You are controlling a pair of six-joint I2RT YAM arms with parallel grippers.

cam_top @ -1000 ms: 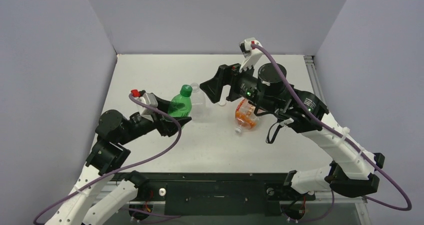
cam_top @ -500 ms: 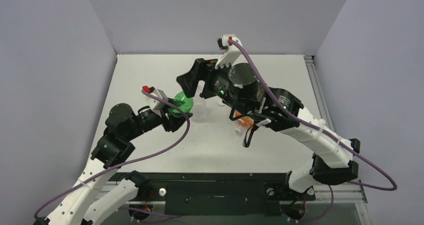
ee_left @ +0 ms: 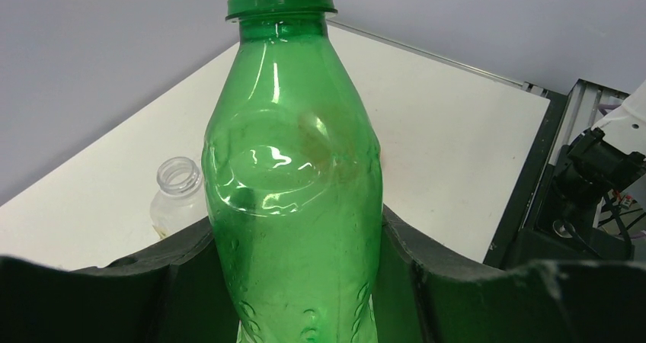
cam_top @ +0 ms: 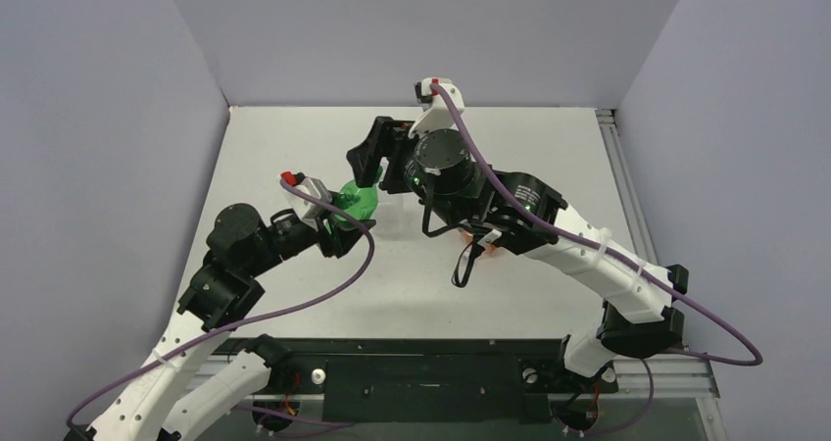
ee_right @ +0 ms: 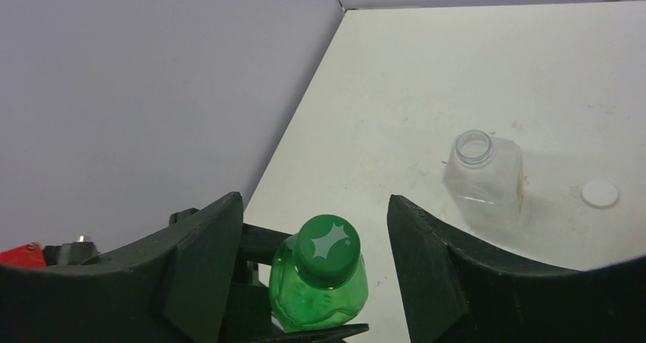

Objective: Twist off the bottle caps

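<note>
My left gripper (ee_left: pixel 297 282) is shut on the body of the green bottle (ee_left: pixel 293 190) and holds it upright. Its green cap (ee_right: pixel 327 240) is screwed on. My right gripper (ee_right: pixel 314 240) hovers over that cap, open, one finger on each side with a gap to both. In the top view the right gripper (cam_top: pixel 365 162) sits just above the green bottle (cam_top: pixel 358 204). The clear bottle (ee_right: pixel 485 179) stands uncapped behind, with a white cap (ee_right: pixel 599 193) lying on the table beside it. Only a sliver of the orange bottle (cam_top: pixel 487 243) shows under the right arm.
The white table (cam_top: pixel 294 147) is walled at the back and on both sides. A black rail (cam_top: pixel 421 372) carrying the arm bases runs along the near edge. Purple cables loop off both wrists.
The right arm swung left from above the orange bottle to above the green bottle's cap, and its jaws narrowed. The left gripper shifted the green bottle slightly, then held still.
</note>
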